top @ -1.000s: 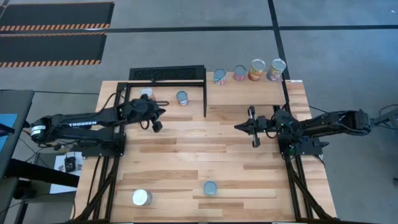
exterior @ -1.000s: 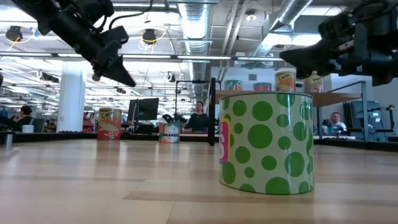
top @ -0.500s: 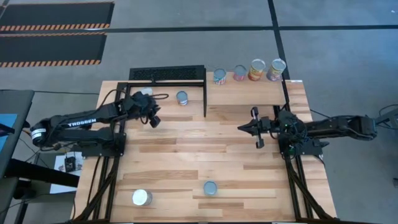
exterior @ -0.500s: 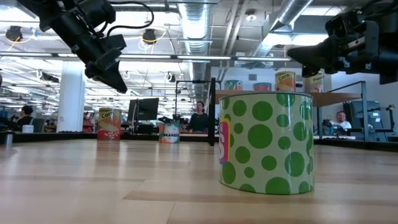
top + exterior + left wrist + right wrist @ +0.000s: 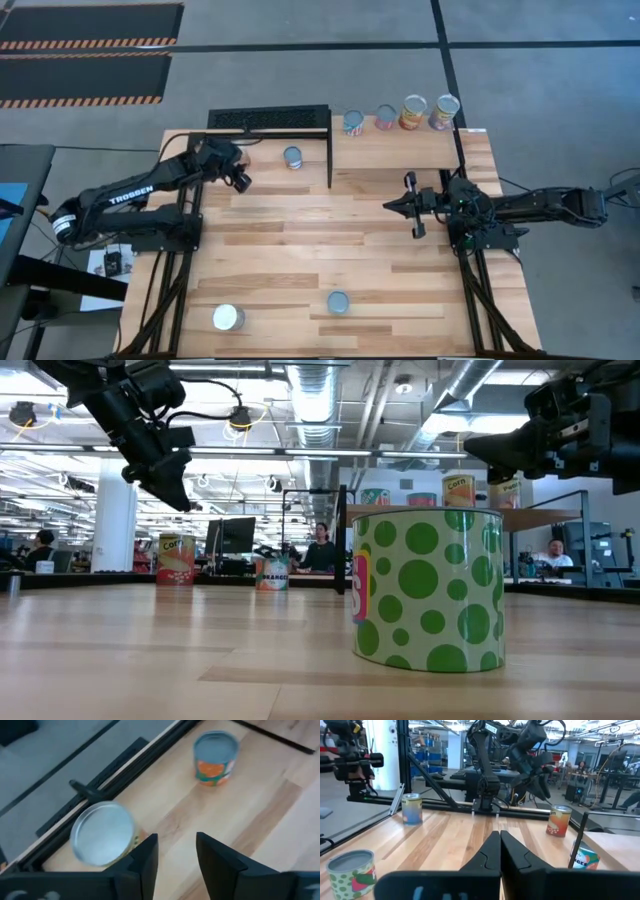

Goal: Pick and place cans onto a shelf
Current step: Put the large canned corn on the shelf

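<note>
Cans: we are seeing four (image 5: 397, 114) standing on the raised shelf (image 5: 400, 145), four waiting on the table (image 5: 300, 250). Our left gripper (image 5: 172, 855), fingers narrowly apart and empty, is hovering near the silver-topped can (image 5: 103, 833); our right gripper (image 5: 411, 203) is waiting pinched closed

Eight cans in all: four on the shelf (image 5: 400, 145) at the bench's (image 5: 330, 250) far edge (image 5: 352, 122) (image 5: 385, 117) (image 5: 413, 111) (image 5: 444, 110), two under the shelf frame near the far left corner (image 5: 292, 156) (image 5: 102, 833), and two by the near edge (image 5: 228, 318) (image 5: 338, 302); two arms, each with one gripper.
</note>
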Robot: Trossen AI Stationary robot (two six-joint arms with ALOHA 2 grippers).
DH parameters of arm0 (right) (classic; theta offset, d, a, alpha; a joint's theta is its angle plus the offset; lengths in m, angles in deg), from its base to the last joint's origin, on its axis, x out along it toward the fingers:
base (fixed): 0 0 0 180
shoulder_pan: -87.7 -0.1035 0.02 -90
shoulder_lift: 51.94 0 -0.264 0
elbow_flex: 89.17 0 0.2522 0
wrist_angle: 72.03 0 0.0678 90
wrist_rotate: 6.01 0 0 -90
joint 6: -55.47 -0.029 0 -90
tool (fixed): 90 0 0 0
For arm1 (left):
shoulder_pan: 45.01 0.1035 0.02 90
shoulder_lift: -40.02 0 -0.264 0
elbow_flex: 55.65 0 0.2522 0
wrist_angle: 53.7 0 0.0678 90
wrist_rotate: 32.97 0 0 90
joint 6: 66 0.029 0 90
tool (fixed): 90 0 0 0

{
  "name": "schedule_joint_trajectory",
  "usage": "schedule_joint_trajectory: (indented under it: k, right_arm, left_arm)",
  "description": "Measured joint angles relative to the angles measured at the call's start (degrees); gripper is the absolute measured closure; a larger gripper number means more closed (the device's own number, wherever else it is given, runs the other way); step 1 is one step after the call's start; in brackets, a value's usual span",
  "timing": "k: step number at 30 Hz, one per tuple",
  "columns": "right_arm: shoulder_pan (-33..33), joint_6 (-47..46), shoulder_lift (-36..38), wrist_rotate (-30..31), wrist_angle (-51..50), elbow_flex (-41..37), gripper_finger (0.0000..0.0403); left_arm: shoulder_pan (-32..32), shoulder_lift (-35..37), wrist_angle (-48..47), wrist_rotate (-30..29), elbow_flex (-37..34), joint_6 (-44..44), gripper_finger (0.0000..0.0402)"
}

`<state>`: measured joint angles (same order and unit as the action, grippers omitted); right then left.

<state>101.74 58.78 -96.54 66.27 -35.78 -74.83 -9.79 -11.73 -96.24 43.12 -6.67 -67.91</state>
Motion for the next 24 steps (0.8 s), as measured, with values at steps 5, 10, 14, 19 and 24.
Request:
schedule_joint_trajectory:
  k: [5,10,14,19,24]
  right_arm:
    - [-0.01,0.11,0.0,0.02,0.05,0.0,0.0391]
    - [-0.02,0.11,0.0,0.02,0.07,0.0,0.0391]
    - [-0.02,0.11,0.0,0.02,0.09,0.0,0.0391]
    - [-0.02,0.1,0.0,1.39,0.0,0.0,0.0391]
    - [-0.02,-0.13,0.0,1.38,-0.35,-0.02,0.0391]
  left_arm:
    - [2.33,0.0,-1.02,0.67,0.0,0.07,0.0257]
    - [3.42,0.0,-0.58,-0.31,0.0,3.34,0.0236]
    - [4.63,-1.82,-0.02,-0.65,0.02,7.95,0.0234]
    - [6.84,-7.95,1.15,-1.2,0.01,11.8,0.0244]
    - [7.87,-13.27,3.58,-4.33,0.04,13.36,0.0255]
